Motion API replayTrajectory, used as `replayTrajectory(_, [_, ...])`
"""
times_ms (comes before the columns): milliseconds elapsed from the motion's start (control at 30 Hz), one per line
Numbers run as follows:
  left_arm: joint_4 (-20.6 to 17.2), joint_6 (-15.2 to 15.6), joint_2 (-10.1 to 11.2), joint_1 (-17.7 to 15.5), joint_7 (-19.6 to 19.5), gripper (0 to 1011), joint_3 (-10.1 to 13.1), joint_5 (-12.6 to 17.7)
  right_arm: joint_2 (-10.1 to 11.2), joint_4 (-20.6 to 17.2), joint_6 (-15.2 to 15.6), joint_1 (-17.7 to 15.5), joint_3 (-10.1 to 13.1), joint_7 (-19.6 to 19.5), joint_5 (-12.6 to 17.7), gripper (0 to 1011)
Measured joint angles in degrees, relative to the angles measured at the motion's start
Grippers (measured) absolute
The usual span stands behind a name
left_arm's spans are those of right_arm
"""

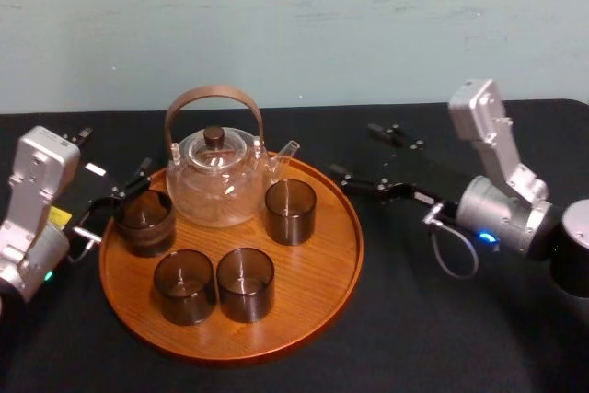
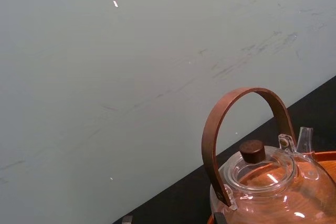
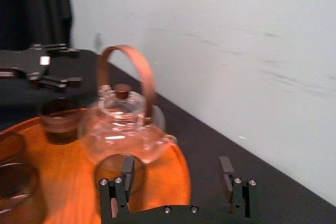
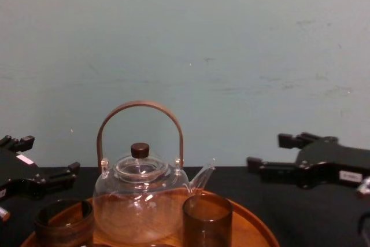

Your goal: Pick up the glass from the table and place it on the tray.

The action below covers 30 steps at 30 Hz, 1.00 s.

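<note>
Black table under a pale wall: the glass (image 1: 144, 221) sits on the tray (image 1: 313, 283) at its left edge, left gripper (image 1: 115, 204) spread wide beside it, holding nothing, probably so the glass stands free, while right gripper (image 1: 371, 156) hangs open and empty, clear of the tray's right side.

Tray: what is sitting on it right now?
The tray holds a teapot and four dark glasses, one beside the open left gripper. The wood under each shows through. The right gripper hangs open by its right rim.
</note>
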Motion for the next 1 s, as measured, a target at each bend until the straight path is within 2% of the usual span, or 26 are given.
replayTrajectory(133, [0.0,0.0,0.0,0.0,0.0,1001,0.0,0.0,0.6,-0.7,-0.1,-1.4,2.3,-2.7,0.0,1003])
replayTrajectory(267, [0.0,0.0,0.0,0.0,0.0,1001,0.0,0.0,0.6,-0.6,-0.2,-2.0,3.6,-4.5,-0.5,1002])
replayTrajectory(433, [0.0,0.0,0.0,0.0,0.0,1001,0.0,0.0,-0.4,1.1,-0.6,-2.3,5.3,-6.4,-1.4,1003])
replayTrajectory(733, [0.0,0.0,0.0,0.0,0.0,1001,0.0,0.0,-1.7,3.3,-1.0,-1.9,6.3,-8.4,-3.8,1002])
replayTrajectory(1000, [0.0,0.0,0.0,0.0,0.0,1001,0.0,0.0,-1.7,3.3,-1.0,-1.8,6.3,-8.5,-3.9,1003])
